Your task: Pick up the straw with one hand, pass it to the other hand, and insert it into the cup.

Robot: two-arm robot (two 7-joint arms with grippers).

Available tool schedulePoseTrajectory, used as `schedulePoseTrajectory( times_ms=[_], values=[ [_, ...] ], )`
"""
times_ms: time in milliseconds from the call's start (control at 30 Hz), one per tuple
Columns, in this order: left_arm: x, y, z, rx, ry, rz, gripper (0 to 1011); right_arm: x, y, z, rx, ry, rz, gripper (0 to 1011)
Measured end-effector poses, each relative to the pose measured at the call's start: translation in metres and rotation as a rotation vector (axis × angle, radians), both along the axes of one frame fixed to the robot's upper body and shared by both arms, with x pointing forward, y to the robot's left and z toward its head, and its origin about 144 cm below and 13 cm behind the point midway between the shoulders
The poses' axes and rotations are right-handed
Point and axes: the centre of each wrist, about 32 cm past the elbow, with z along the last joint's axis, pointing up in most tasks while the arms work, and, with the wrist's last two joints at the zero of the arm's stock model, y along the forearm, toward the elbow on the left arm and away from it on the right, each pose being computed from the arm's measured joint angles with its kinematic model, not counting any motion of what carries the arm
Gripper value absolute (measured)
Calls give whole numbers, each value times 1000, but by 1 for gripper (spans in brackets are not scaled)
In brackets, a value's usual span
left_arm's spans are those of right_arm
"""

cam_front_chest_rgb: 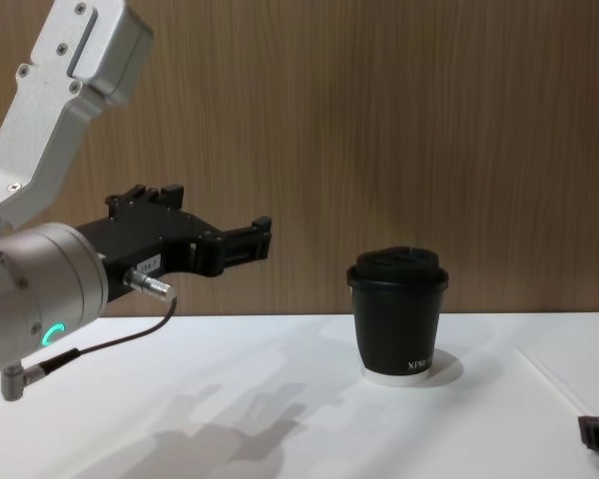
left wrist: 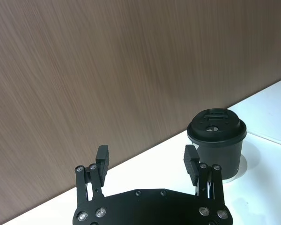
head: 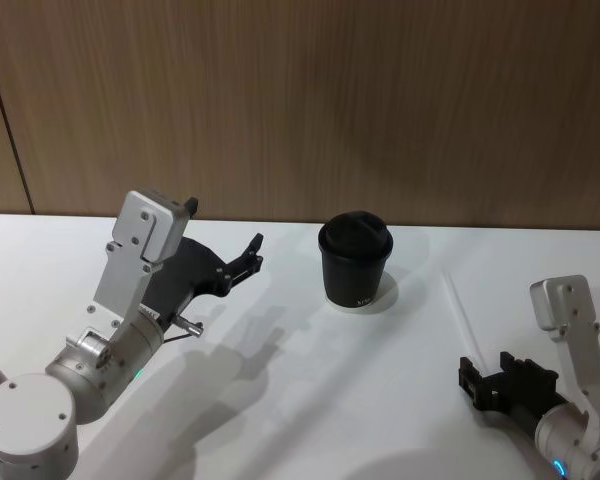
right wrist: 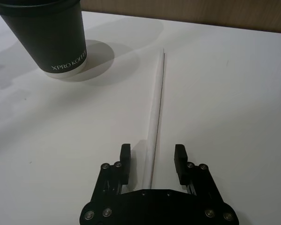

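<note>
The white straw (right wrist: 158,103) lies flat on the white table, to the right of the cup. My right gripper (right wrist: 152,157) is low over the table and open, and the straw's near end runs between its two fingers (right wrist: 125,159) without touching them. From the head view this gripper (head: 470,380) sits at the straw's near end. The black lidded cup (head: 355,260) stands upright at the table's middle back. My left gripper (head: 252,255) hangs open and empty above the table, left of the cup (left wrist: 217,140), pointing toward it.
A wood-panelled wall runs behind the table (head: 280,400). The left arm's cable (cam_front_chest_rgb: 110,344) hangs under its wrist. A bare stretch of table lies between the two arms, in front of the cup (cam_front_chest_rgb: 397,314).
</note>
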Motion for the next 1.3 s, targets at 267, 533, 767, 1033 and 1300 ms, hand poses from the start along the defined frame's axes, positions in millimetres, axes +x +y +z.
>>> schedulePoseTrajectory(
  times_ms=[267, 533, 767, 1033, 1300],
  values=[
    [0, 0, 0, 0, 0, 0, 1003, 0, 0, 0, 0, 0, 0, 357],
    [0, 0, 0, 0, 0, 0, 1003, 0, 0, 0, -1, 0, 0, 117],
    [0, 0, 0, 0, 0, 0, 1003, 0, 0, 0, -1, 1, 0, 10],
    [0, 0, 0, 0, 0, 0, 1003, 0, 0, 0, -1, 0, 0, 0],
    [0, 0, 0, 0, 0, 0, 1003, 0, 0, 0, 0, 0, 0, 0]
  ],
)
